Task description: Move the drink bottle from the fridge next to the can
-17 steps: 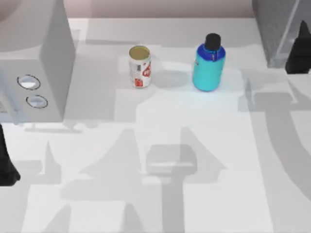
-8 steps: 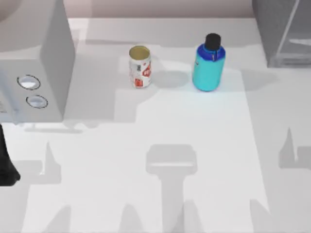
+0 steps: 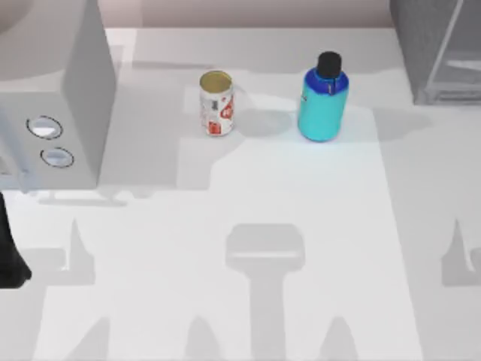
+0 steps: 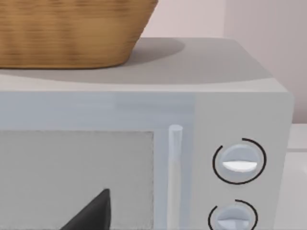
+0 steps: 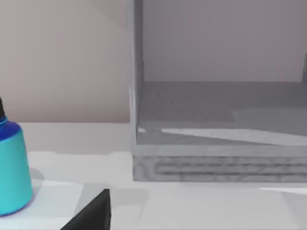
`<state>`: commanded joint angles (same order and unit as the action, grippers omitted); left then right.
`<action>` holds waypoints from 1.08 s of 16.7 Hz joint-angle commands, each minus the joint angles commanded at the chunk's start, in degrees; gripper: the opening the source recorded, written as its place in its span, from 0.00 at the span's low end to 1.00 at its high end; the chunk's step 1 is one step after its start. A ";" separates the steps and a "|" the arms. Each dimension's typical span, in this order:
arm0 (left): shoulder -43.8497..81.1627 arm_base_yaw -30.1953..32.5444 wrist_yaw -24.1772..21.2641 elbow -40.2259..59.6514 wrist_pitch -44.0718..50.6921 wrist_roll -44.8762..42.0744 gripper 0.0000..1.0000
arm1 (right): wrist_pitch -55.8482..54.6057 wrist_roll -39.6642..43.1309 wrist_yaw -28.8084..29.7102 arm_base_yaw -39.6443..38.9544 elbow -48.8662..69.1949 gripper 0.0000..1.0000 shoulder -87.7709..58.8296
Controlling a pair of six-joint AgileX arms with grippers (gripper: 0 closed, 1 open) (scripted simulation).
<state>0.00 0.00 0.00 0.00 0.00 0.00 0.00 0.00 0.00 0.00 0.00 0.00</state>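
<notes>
The turquoise drink bottle (image 3: 323,105) with its black cap stands upright on the table, to the right of the white and red can (image 3: 216,103), a gap between them. The grey fridge (image 3: 440,49) sits at the back right corner. In the right wrist view its open inside (image 5: 216,120) faces the camera, with the drink bottle (image 5: 12,167) off to one side on the table. A dark part of my right gripper (image 5: 91,213) shows low in that view, away from the bottle. My left arm (image 3: 7,256) is parked at the table's left edge.
A grey box with two round dials (image 3: 56,98) stands at the left, and it fills the left wrist view (image 4: 230,163) with a wicker basket (image 4: 72,28) on top. The white table (image 3: 248,301) spreads out in front of the can and bottle.
My right arm, seen dark beside the fridge one second ago, has pulled out of the top view. Its shadow has shifted across the table's right side. Bottle and can have not moved.
</notes>
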 joint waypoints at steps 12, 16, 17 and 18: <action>0.00 0.00 0.00 0.00 0.00 0.00 1.00 | 21.53 0.25 0.20 0.08 11.07 1.00 13.00; 0.00 0.00 0.00 0.00 0.00 0.00 1.00 | 42.11 0.32 -0.01 -0.03 19.35 1.00 23.23; 0.00 0.00 0.00 0.00 0.00 0.00 1.00 | 47.44 0.34 -0.05 -0.04 21.47 1.00 25.85; 0.00 0.00 0.00 0.00 0.00 0.00 1.00 | 52.66 0.35 -0.08 -0.04 23.57 1.00 28.44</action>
<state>0.00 0.00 0.00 0.00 0.00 0.00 52.66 0.35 -0.08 -0.05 23.57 28.44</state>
